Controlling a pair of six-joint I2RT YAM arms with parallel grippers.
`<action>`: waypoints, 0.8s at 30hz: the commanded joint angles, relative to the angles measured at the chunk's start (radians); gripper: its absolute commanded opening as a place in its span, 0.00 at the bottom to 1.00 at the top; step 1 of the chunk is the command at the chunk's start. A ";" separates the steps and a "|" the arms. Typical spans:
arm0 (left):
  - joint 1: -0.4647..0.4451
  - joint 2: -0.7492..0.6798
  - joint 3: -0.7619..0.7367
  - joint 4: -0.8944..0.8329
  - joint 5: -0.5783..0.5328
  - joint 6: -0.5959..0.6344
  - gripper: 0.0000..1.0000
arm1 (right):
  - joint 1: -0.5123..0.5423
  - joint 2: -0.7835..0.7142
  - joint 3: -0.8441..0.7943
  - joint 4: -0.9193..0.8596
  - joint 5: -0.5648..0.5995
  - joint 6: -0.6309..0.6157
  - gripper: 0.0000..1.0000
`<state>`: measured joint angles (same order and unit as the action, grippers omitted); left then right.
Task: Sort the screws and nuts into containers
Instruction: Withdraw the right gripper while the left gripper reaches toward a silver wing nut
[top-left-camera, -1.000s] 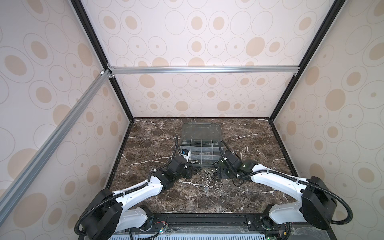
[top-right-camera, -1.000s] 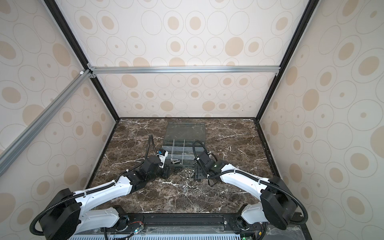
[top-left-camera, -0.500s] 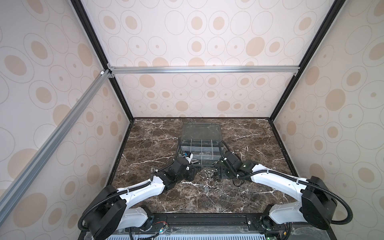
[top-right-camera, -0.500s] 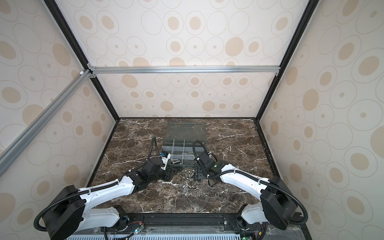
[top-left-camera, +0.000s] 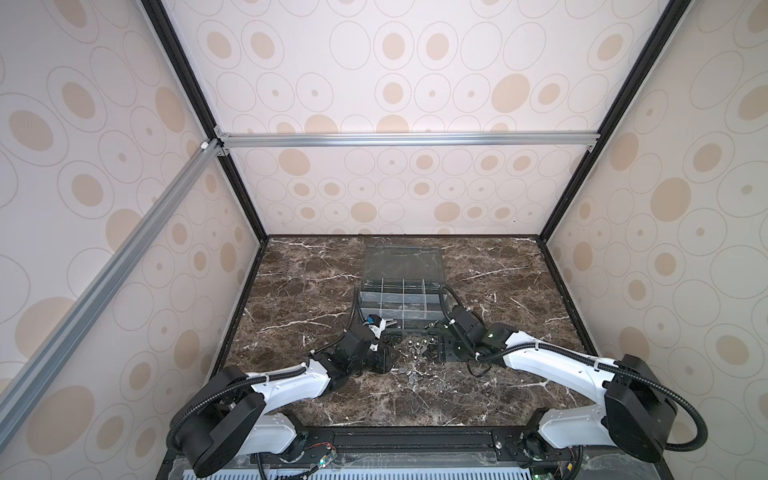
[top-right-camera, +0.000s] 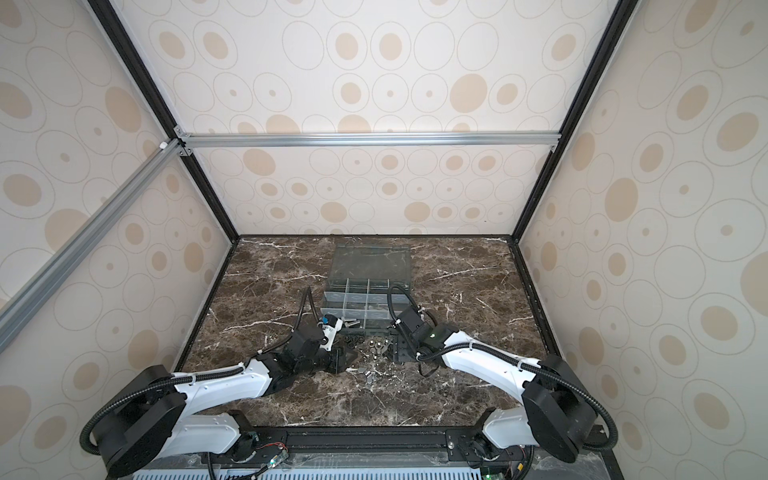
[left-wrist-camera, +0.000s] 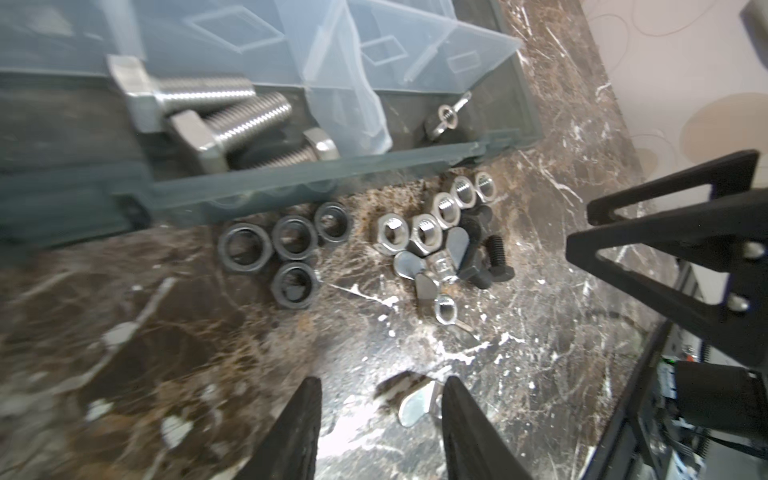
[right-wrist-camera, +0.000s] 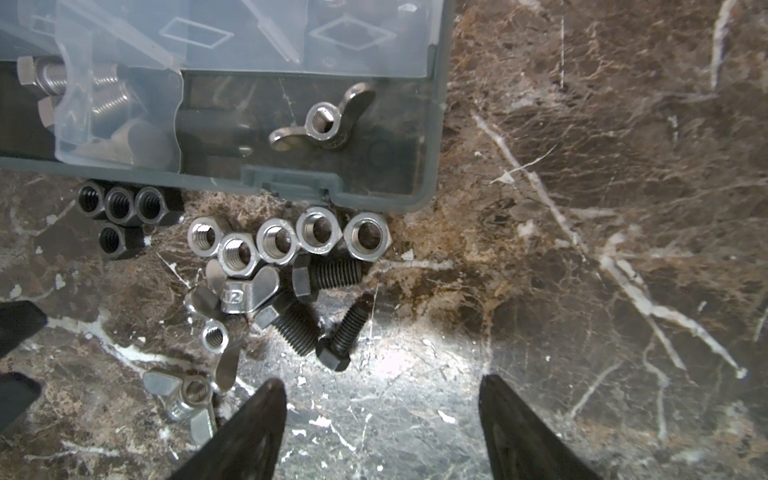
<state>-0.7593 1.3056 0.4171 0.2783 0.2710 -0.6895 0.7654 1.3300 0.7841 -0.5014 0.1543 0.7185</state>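
A: Which piece does the coming pick turn on?

B: A lone wing nut (left-wrist-camera: 415, 405). It lies on the marble farther out from the organizer box (left-wrist-camera: 291, 178) than the loose pile does.

A: And the left gripper (left-wrist-camera: 381, 380)?

B: Its jaws stand partly apart with nothing in them. The wing nut sits just ahead of the tips, in line with the gap and closer to one finger than the other. The blur hides whether the nut is bracketed yet.

A: What about its long axis?

B: The wings look skewed to the closing line, neither square across nor along it. That is a judgement, since the nut is too smeared to be sure.

A: Could the right gripper (right-wrist-camera: 381, 379) take it?

B: It is spread wide and empty over bare marble, and the black screws (right-wrist-camera: 332, 332) lie between it and the box wall. The left arm is plainly nearer the wing nut.

A: And the rest?

B: The silver nuts (right-wrist-camera: 286, 243) and black nuts (left-wrist-camera: 286, 249) lie just outside the box's front wall. The silver screws (left-wrist-camera: 216, 112) are already in one cell, and another wing nut is in the next.
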 joint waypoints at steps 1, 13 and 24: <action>-0.006 0.014 -0.024 0.110 0.072 -0.054 0.47 | -0.002 -0.036 -0.023 -0.027 0.017 0.022 0.77; -0.009 0.103 -0.109 0.278 0.161 -0.138 0.46 | -0.003 -0.063 -0.063 -0.016 0.027 0.050 0.77; -0.008 0.218 -0.140 0.409 0.237 -0.171 0.44 | -0.002 -0.063 -0.075 -0.013 0.026 0.059 0.77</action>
<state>-0.7612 1.4899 0.2855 0.6529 0.4721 -0.8314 0.7654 1.2839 0.7227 -0.5076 0.1608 0.7589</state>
